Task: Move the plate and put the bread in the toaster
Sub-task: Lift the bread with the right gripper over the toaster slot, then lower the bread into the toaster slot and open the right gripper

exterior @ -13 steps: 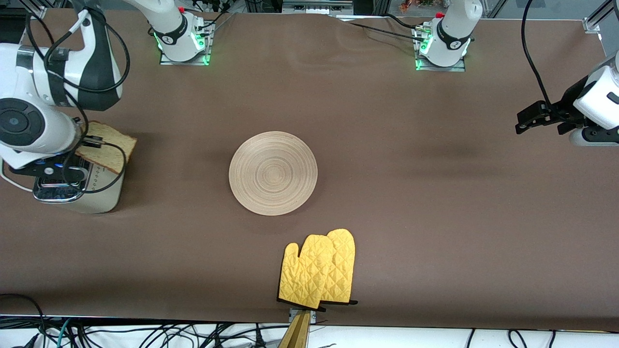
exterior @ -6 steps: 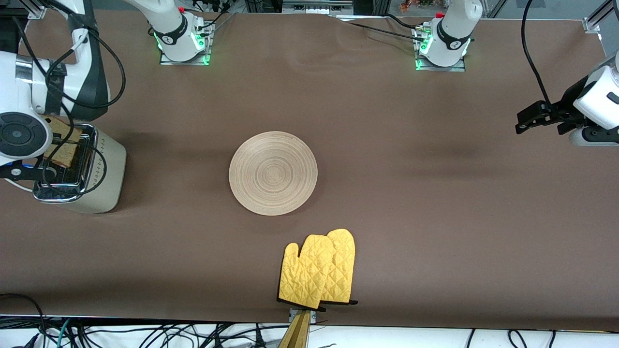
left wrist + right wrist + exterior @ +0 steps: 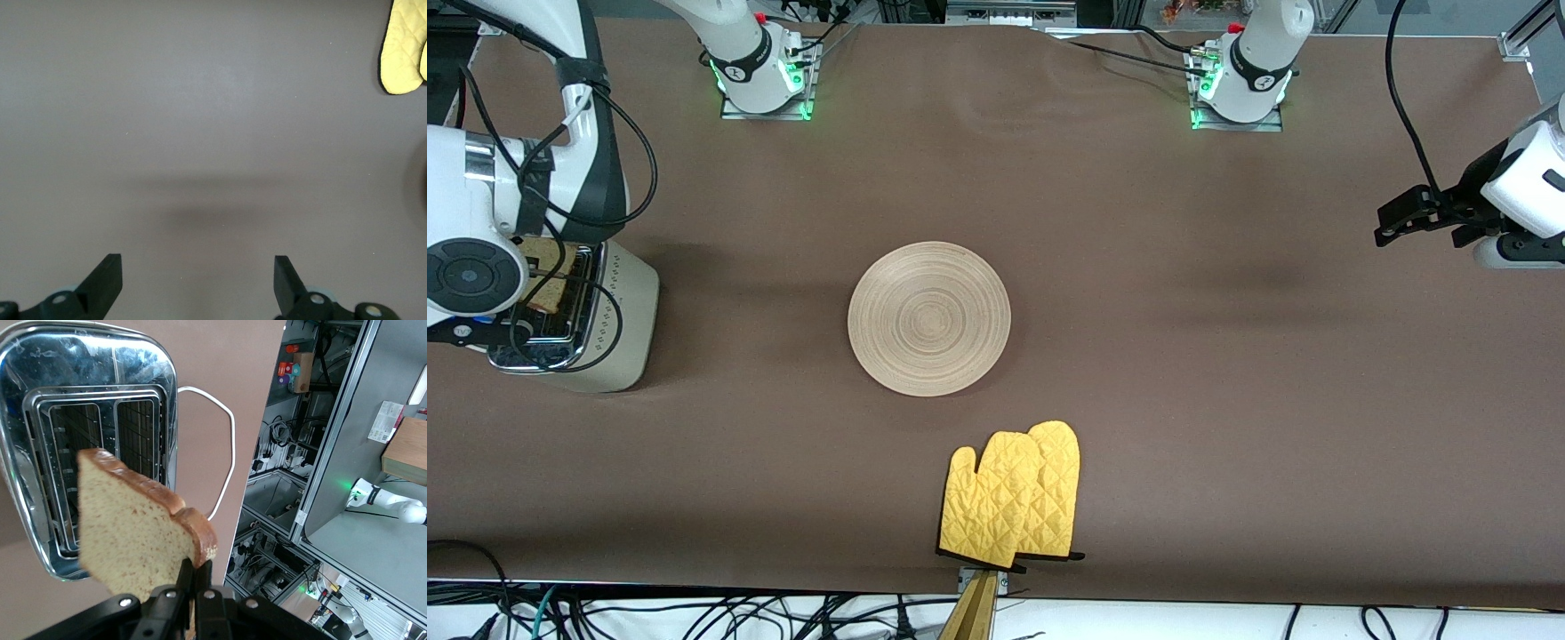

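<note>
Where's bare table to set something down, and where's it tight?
Free: the cloth between the plate and the open, waiting left gripper; also between plate and toaster. Tight: over the toaster, where the right gripper holds the bread; between plate and oven mitts.

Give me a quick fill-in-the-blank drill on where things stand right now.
1. The right gripper is shut on the ____.
2. That slice hangs over the ____, not yet in a slot.
3. The plate lies bare, farther from the front camera than the yellow ____.
4. The left gripper waits with its fingers ____.

Missing: bread; toaster; oven mitts; open
</note>
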You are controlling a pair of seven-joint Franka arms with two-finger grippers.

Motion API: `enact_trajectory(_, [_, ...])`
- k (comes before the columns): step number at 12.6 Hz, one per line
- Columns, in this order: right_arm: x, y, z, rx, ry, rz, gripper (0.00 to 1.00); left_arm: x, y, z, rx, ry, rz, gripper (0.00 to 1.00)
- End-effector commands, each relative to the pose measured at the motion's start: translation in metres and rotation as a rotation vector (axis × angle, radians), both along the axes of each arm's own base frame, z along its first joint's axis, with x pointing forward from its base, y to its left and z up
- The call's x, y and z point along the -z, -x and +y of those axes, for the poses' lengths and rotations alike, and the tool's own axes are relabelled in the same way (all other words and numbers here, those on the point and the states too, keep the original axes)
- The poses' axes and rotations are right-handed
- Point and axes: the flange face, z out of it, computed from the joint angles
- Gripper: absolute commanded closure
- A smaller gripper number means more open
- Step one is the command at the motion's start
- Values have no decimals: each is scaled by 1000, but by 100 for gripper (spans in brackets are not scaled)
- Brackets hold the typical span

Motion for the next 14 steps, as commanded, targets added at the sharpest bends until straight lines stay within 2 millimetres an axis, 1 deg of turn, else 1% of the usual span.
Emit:
enact_trajectory(1, [-2, -9, -2, -22, 17, -15, 100, -5, -3, 0, -4, 24, -7, 0])
enact_trajectory(4, [17, -17, 2, -49, 20, -13, 100, -5, -3, 3, -9, 24, -7, 0])
enact_trajectory(7, [27, -21, 1, -60, 22, -15, 100, -5, -3, 1, -6, 24, -9, 0])
enact_trajectory(9, [36, -26, 2, -77, 21, -16, 100, -5, -3, 4, -10, 24, -7, 0])
enact_trajectory(10, [34, -25, 3, -77, 11, -17, 21, -5, -3, 4, -10, 24, -9, 0])
enact_trajectory(11, [22, -23, 5, -78, -13, -30, 0, -5, -3, 4, -10, 24, -7, 0])
enact_trajectory(12, [5, -20, 12, -80, -33, -60, 0, -5, -3, 4, -10, 24, -9, 0])
enact_trajectory(13, [1, -18, 21, -81, -61, -63, 0, -5, -3, 4, -10, 24, -7, 0])
enact_trajectory(14, [-15, -14, 26, -70, -110, -94, 0, -5, -3, 4, -10, 24, -7, 0])
